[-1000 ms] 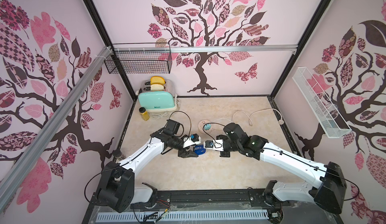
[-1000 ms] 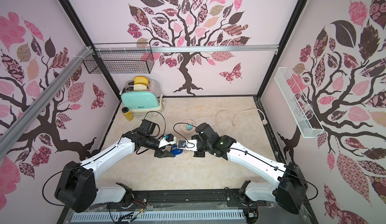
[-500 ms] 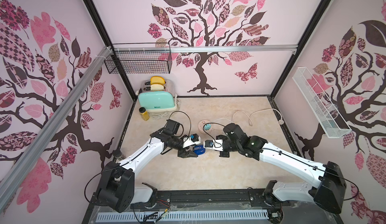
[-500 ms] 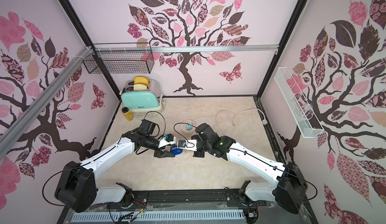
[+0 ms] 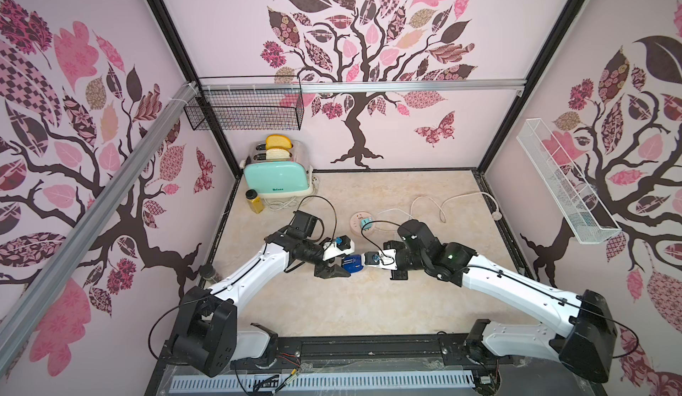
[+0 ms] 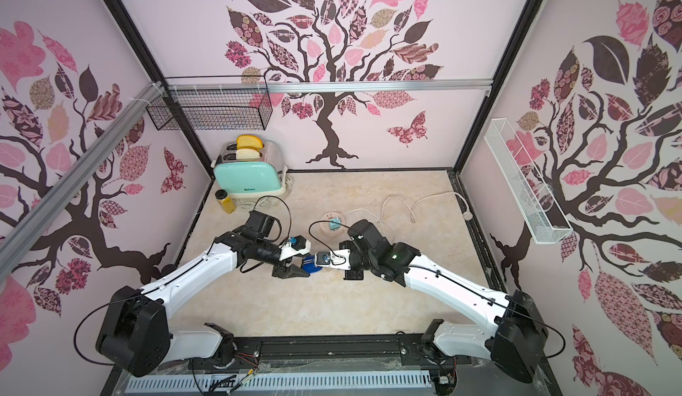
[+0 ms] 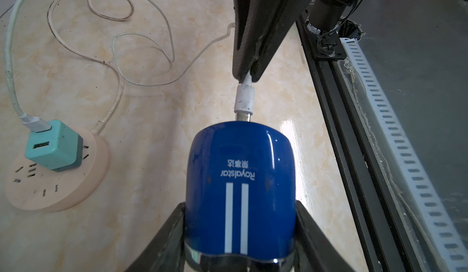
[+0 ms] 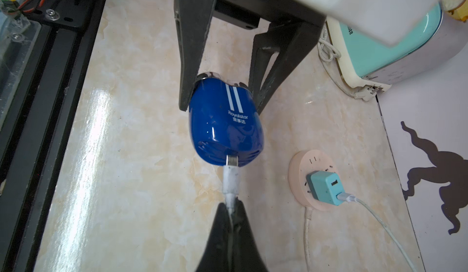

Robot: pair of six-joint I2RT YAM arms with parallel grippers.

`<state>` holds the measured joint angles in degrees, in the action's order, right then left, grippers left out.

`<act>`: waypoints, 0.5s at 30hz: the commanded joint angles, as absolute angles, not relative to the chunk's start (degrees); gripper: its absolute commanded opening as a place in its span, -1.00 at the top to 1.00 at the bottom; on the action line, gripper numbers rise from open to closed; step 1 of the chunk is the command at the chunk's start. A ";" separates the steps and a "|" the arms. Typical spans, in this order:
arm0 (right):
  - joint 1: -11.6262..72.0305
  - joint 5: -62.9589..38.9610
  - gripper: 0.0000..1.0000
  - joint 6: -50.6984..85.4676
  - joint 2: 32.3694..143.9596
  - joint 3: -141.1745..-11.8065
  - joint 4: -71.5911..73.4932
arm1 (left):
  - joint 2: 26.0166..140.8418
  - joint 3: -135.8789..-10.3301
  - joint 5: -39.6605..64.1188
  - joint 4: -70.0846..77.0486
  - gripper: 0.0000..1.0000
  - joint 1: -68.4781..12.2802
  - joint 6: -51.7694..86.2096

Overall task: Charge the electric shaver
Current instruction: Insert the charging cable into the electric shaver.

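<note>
Sitting between the two arms near the middle of the counter, the glossy dark blue, rounded electric shaver point(image 7: 240, 182) was clamped in the left claw point(image 7: 240, 204). The black fingers point(image 7: 167, 237) pressed its two flanks close to the silver head end, and the white double stripe and lettering faced up. Its body was held up in the air, clear of the beige marble-look counter point(image 7: 141, 101).

At the shaver's rounded far end stood the white charging plug point(image 7: 244, 101). Its metal tip met the port there, with a short stretch of bare metal showing. The right claw point(image 8: 229, 204) was pinched tight on the rear of that plug, its two dark fingers closed together around it and pointing straight at the shaver.

Near the shaver, on the side towards the back wall, lay a round pale-pink power strip point(image 7: 50, 192). A small teal cube adapter point(image 7: 52, 145) was pushed into it, and a pale cable point(image 7: 10, 68) ran from the adapter in loose loops across the counter.

In the back left corner stood a mint-green toaster point(image 5: 276, 182) with two bread slices point(image 5: 278, 147) in its slots and a small yellow bottle point(image 5: 254, 201) just beside it. A black wire basket point(image 5: 243, 113) hung on the wall above.
</note>
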<state>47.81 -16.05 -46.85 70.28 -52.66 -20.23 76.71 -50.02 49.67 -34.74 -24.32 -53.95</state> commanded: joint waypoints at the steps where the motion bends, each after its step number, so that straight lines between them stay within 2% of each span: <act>1: 48.08 -16.36 1.00 -48.00 71.90 -54.51 -19.47 | 75.84 -50.54 53.08 -33.61 1.00 -24.35 -54.36; 15: 48.22 -19.77 1.00 -49.39 72.82 -56.48 -16.74 | 77.01 -51.85 52.49 -35.11 1.00 -24.82 -55.58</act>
<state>47.81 -16.45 -48.51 72.07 -53.28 -19.20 76.75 -50.04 48.93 -35.90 -23.99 -54.43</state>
